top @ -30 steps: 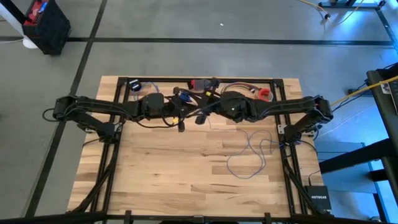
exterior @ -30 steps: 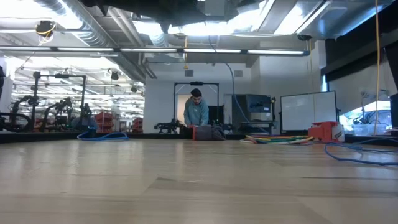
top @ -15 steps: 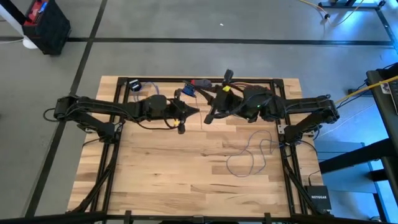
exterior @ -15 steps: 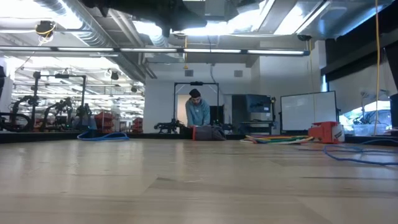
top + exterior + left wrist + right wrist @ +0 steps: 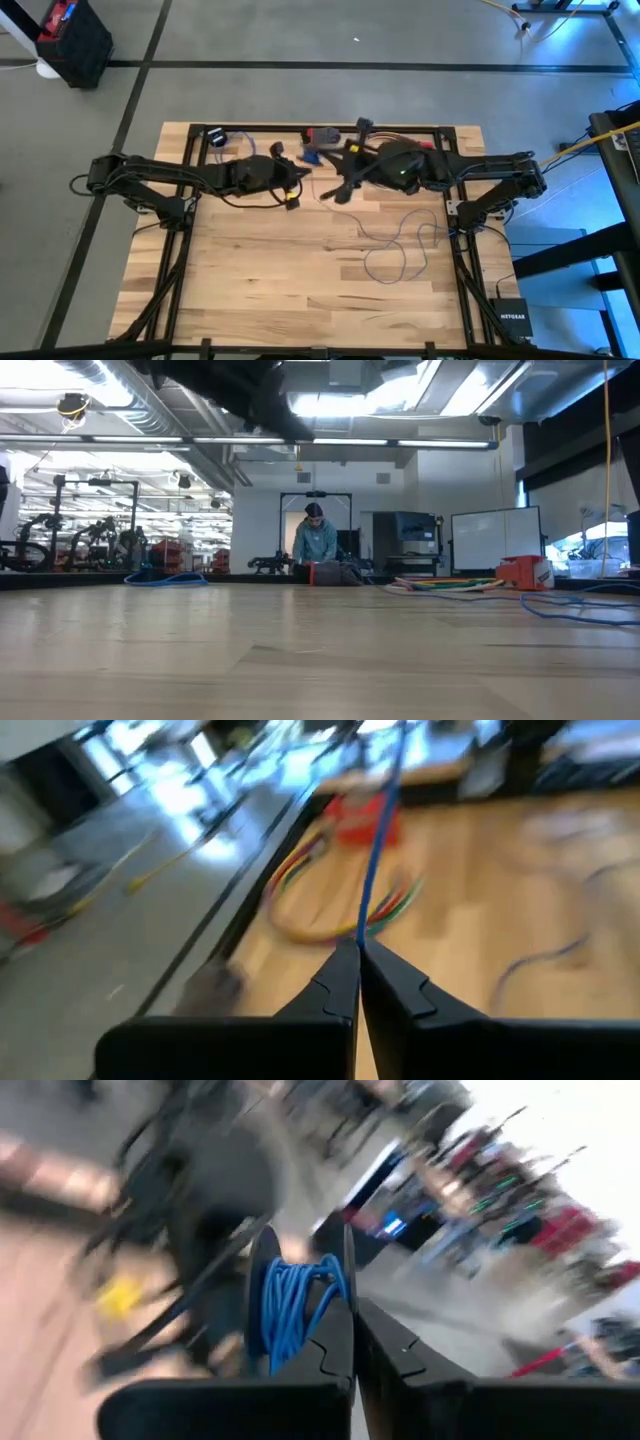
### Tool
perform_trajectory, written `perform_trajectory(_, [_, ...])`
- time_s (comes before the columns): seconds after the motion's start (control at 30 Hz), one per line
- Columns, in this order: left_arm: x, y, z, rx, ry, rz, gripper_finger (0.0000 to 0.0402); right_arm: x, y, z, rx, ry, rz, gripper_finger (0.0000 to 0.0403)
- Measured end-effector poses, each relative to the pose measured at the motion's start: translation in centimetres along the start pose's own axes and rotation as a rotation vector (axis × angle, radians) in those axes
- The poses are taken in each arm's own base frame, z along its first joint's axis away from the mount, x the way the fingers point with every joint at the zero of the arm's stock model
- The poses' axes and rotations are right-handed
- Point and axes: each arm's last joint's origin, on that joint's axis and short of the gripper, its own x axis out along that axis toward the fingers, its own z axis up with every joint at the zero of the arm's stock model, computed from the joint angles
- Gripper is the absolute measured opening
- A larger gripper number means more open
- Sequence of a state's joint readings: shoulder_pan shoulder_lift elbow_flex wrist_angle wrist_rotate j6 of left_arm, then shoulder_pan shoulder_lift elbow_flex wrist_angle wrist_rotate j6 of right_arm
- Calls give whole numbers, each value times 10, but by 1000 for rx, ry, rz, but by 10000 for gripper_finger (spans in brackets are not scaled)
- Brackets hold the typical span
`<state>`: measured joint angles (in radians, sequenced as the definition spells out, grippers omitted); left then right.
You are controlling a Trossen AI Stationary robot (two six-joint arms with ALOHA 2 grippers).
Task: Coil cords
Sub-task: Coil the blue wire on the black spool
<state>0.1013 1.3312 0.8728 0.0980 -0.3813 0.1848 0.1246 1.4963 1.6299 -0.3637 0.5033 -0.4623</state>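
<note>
Careful: your left gripper (image 5: 357, 952) pinches the blue wire (image 5: 378, 840) while your right gripper (image 5: 349, 1308) clamps its coiled turns, so pulling apart can unravel them, leaving loose loops (image 5: 405, 245) lower right of centre.

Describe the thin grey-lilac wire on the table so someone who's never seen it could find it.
Start at the wooden table seen from above and go to its right half, below the right arm. The grey-lilac wire lies there flat in loose, squiggly loops. Unlike the bundled cords along the far edge, it is sprawled alone on bare wood.
</note>
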Motion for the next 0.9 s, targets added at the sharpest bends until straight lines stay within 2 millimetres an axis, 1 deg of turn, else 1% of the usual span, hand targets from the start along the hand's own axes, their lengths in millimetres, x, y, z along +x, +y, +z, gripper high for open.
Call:
perform_trajectory(0.07, [-2,4,-3,11,43,62,2,0,5,-10,-28,92,43,3])
perform_trajectory(0.17, [-6,10,-7,3,102,104,2,-1,11,-23,-54,224,82,3])
perform_trajectory(0.3, [-9,18,-11,-39,142,124,2,-1,18,-38,-88,364,121,3])
perform_trajectory(0.43, [-13,18,-10,-43,149,117,2,4,25,-51,-125,478,119,3])
perform_trajectory(0.57, [-17,11,-6,-59,110,29,2,17,35,-61,-194,564,64,3])
perform_trajectory(0.63, [-20,8,-2,-66,80,-18,1,27,39,-67,-211,595,61,3])
perform_trajectory(0.73, [-25,4,3,-73,51,-41,2,43,43,-78,-229,646,58,3])
perform_trajectory(0.9, [-31,-2,9,-84,-3,-63,1,70,45,-95,-231,701,20,3])
